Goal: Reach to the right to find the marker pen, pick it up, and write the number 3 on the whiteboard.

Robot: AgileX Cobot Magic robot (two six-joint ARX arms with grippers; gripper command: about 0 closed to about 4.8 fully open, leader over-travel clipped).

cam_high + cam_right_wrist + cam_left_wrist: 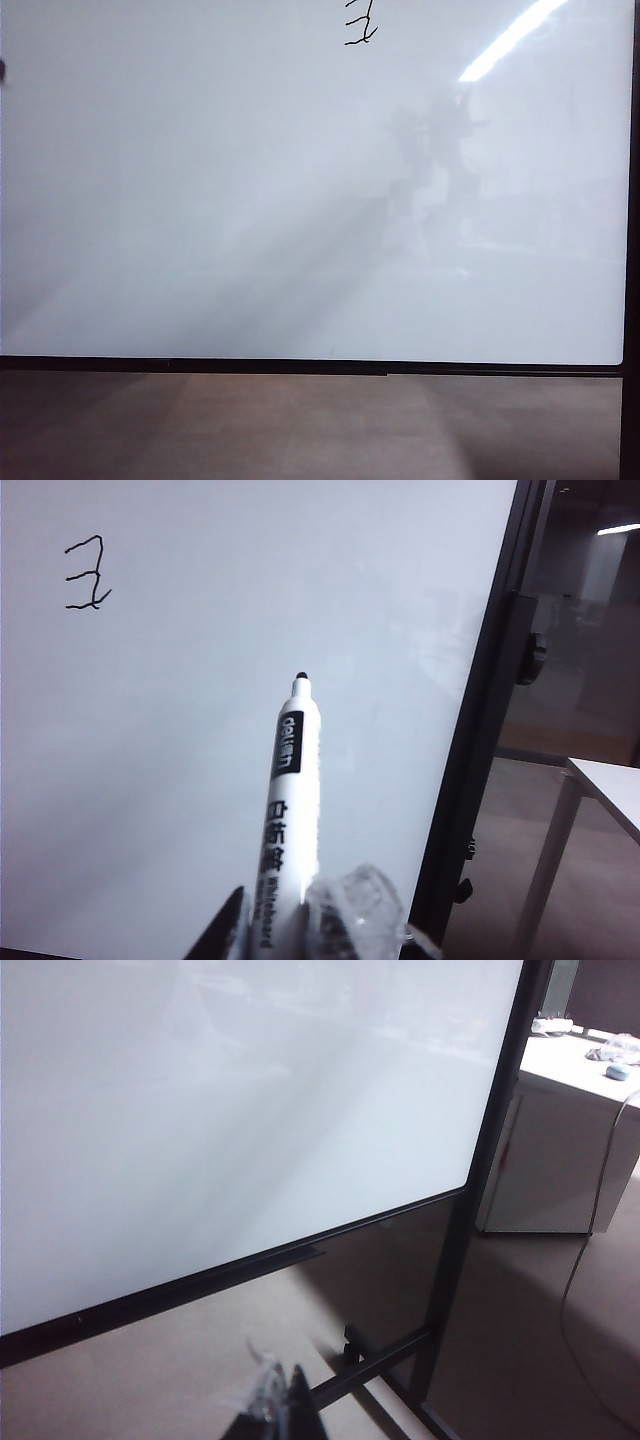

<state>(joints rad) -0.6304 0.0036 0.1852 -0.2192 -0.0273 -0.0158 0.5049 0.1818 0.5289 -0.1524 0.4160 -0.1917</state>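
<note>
My left tool (272,1400) sits low in front of the big glossy white whiteboard with the thin black frame (230,1110), its tips only just in view above the brown floor (150,1370) near the board's lower frame edge and black stand; the fingertips look close together with nothing between them, but I cannot tell for certain whether it is spread or pressed together. Left arm not in the exterior view. The small shaky black hand-drawn number 3 (361,22) sits at the very top of the board, a bit right of centre in the exterior view, partly cut by the frame edge; right wrist view shows it whole (86,575), thin wobbly lines but readable as a 3. My right tool (290,920) is pinching the lower barrel of the thin white marker pen with black label and dark tip (290,800), clear pads either side, pen pointing up toward the board. Tip is apart from the board surface and well apart from the 3. Further right: black board frame, then a light counter (610,780) behind. Judgement: writing step looks done, digit is on the board, pen is off the surface. Next move probably calls for keeping the tip clear of the board so no stray mark lands, then parking or setting the pen down.
</note>
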